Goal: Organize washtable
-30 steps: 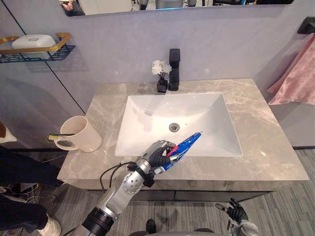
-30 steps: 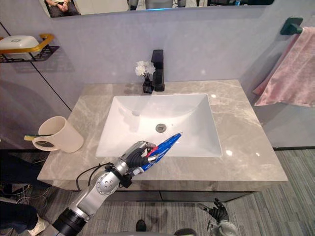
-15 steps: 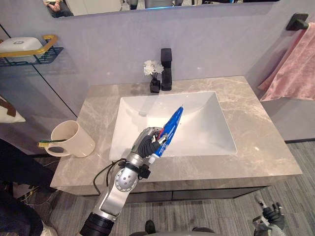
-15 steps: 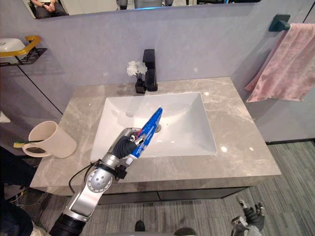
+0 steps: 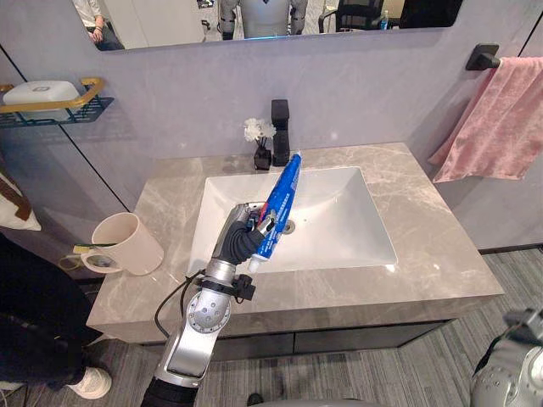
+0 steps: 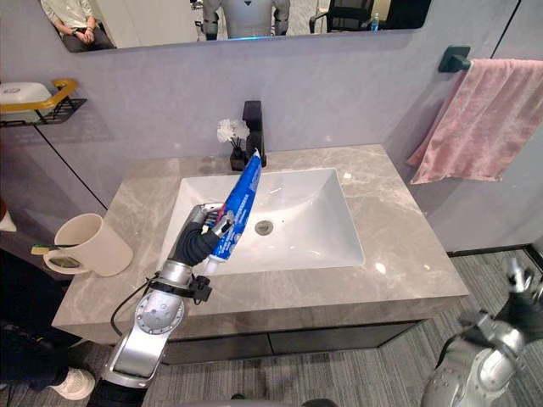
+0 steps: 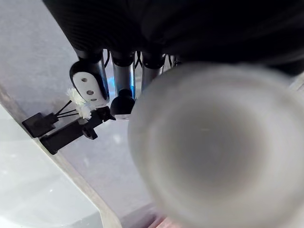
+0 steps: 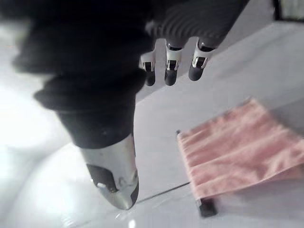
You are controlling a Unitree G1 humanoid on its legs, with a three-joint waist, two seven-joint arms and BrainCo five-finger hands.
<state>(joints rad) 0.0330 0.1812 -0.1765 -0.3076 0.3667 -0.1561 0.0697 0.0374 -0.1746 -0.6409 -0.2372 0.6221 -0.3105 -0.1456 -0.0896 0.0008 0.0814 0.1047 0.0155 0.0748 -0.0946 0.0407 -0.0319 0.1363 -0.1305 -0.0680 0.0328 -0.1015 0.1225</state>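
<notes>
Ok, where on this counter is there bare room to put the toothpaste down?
The widest bare patch is the counter right of the basin, out to its right edge. The back-left corner, between cup and flower vase, is also free. Crowded: faucet and vase behind the basin, cup at the left end. Left hand holds the toothpaste tube.

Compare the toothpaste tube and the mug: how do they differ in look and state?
The toothpaste tube is blue and slim; the mug is cream and wide. The tube is gripped in the left hand, held steeply tilted over the sink, cap end down; the mug stands on the countertop, untouched.
</notes>
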